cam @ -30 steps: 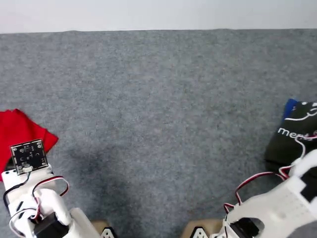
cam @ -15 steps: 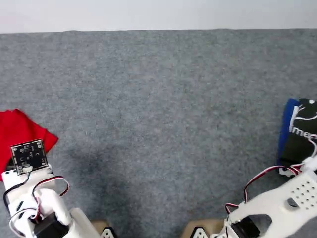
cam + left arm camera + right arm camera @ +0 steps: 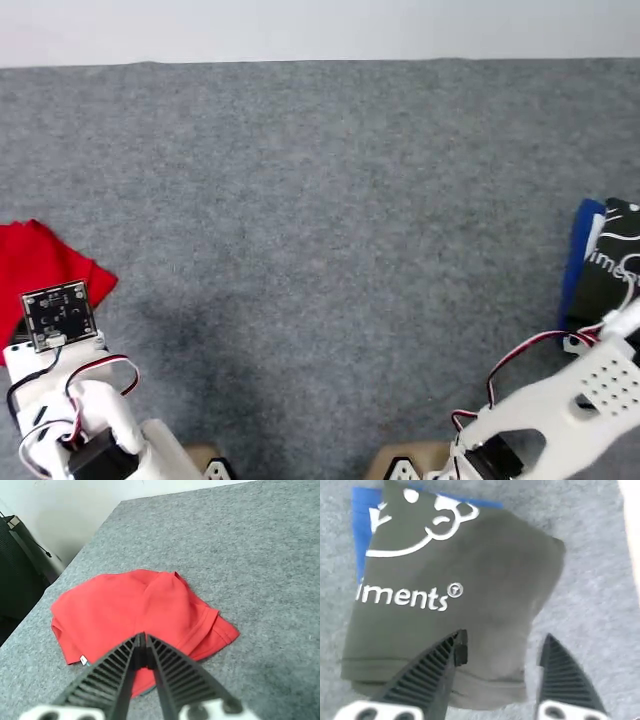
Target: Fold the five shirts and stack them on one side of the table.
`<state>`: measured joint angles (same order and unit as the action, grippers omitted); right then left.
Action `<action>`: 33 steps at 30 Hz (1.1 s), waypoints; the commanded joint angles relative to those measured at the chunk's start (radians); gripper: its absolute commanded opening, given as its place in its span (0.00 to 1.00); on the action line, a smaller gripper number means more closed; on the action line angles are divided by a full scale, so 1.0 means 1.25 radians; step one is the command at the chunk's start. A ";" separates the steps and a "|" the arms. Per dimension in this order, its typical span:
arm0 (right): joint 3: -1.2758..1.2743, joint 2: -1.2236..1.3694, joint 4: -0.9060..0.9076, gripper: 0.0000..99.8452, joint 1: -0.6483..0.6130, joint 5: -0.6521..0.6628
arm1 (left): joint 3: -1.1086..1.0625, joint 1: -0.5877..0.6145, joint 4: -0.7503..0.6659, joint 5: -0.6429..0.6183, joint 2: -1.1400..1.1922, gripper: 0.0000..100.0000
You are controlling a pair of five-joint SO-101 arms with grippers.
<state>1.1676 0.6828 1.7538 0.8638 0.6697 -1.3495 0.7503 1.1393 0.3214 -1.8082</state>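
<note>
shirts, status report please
Left hand shut, over red shirt. Right hand open, over dark shirt. It lies folded atop blue shirt.

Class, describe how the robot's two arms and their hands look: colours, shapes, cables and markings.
Both arms are white plastic. The left arm carries a small black circuit board and looped red, black and white cables. The right arm has a plate dotted with small holes and a red-and-white cable. The left hand and right hand have black ribbed fingers on white bases.
</note>
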 commanded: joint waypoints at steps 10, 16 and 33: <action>-0.301 -0.029 0.035 0.01 0.030 0.004 | 0.004 0.001 0.091 0.006 -0.007 0.01; -0.324 -0.223 0.036 0.01 0.033 0.004 | 0.026 0.004 0.095 0.009 -0.007 0.01; -1.270 -0.983 0.026 0.01 -0.188 0.006 | 0.051 0.004 0.128 0.049 0.001 0.08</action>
<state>-0.3038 -0.3959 1.7553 0.6813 0.6682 -1.3280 0.7503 1.2988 0.3767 -1.8082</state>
